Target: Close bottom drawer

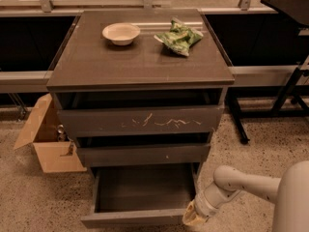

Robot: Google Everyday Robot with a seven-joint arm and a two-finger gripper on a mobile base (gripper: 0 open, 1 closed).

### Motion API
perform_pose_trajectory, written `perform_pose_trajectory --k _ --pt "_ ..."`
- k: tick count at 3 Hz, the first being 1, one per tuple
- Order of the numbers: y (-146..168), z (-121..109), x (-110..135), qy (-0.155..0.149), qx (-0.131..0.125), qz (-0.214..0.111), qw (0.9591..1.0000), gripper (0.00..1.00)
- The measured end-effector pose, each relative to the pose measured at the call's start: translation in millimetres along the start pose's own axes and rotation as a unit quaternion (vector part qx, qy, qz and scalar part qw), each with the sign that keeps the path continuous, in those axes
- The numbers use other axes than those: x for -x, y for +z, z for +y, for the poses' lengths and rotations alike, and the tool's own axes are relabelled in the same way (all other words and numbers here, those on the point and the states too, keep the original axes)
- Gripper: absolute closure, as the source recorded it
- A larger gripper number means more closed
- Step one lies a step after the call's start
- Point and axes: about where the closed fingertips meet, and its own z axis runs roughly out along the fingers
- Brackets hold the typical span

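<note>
Speckled floor; bottom drawer (145, 195) pulled out, jaws at its front-R corner, grip state can't tell

1 white arm (248, 182) from lower right, wrist (212, 201) angled down-left, pincer (193, 220) low, right of centre

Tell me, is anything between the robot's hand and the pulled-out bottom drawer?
Nothing in the camera view. The cream-coloured hand sits right at the right end of the plain front of the dark grey-brown bottom drawer, with no object between them.
</note>
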Motion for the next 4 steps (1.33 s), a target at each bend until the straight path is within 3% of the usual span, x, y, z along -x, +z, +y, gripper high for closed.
perform_pose_trajectory --k 1,3,4 --pt "4.3 -1.1 -3.7 -0.001 0.001 0.001 1.0 1.0" --pt "71.6 -19.4 -60.4 -0.016 0.003 0.016 0.9997 1.0" --pt "90.8 -26.8 -75.2 -0.016 0.001 0.025 0.9995 0.81"
